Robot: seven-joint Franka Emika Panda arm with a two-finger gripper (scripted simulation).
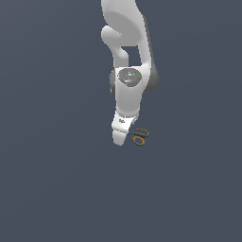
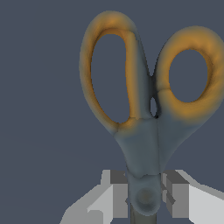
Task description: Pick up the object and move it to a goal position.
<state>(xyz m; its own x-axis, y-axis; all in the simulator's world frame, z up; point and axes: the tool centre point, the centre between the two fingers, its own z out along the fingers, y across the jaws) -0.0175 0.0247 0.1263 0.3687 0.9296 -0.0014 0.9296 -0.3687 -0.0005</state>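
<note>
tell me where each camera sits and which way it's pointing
Exterior view: sits off the arm, looking slightly down at the floor; shows the white arm reaching down, its claw low beside the scissors.
Wrist view: rides on the wrist, looking along the claw at the scissors close up; only the two grey fingertips show, one either side of the pivot.
Shared: the scissors, the claw and the dark floor.

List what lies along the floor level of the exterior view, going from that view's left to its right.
Bare grey floor → the claw at the arm's lower end → the scissors, their orange ring handles showing just beside it → bare floor again.
</note>
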